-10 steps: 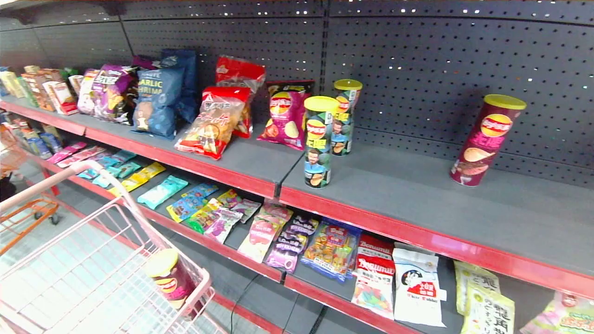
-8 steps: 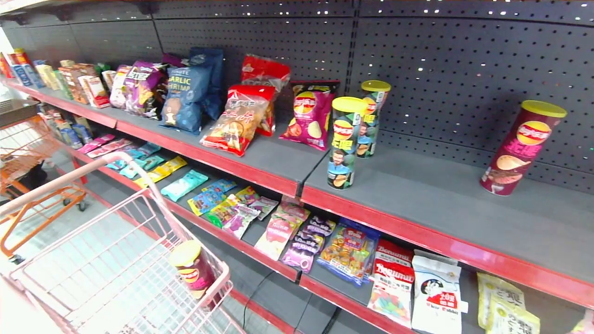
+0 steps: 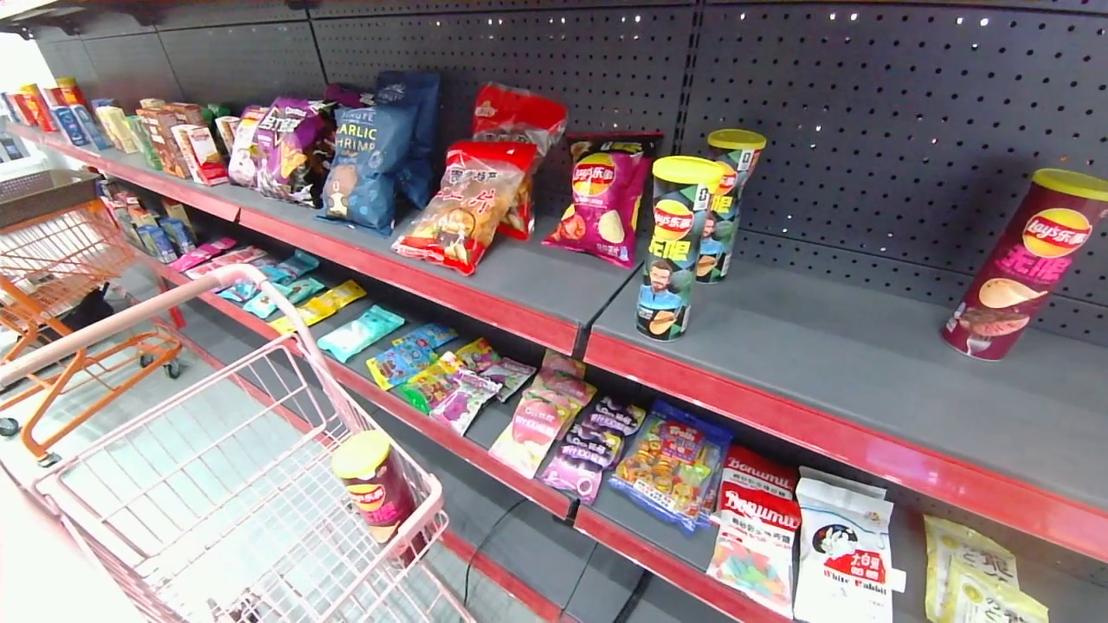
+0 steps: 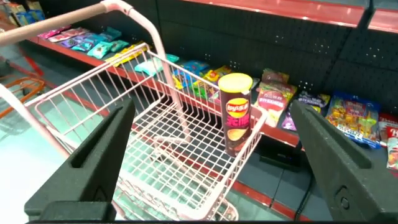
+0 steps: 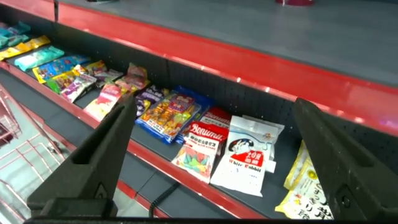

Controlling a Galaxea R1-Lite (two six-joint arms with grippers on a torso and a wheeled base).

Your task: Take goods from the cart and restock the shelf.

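Left claw (image 4: 211, 111) spread wide, holding nothing, above a pink wire shopping cart (image 4: 180, 162). A maroon cylindrical crisp can with a yellow lid (image 4: 236, 112) stands upright in the cart's corner nearest the shelf, lower left in the head view. Right claw (image 5: 212, 106), also open and empty, faces the lower tier of the grey, red-edged shelf (image 5: 249, 67). A matching maroon can (image 3: 1021, 264) stands on the upper tier, far right.

Wire-metal cart (image 3: 433, 509), glossy plastic snack bags (image 3: 372, 164), matt grey shelf (image 3: 822, 346).
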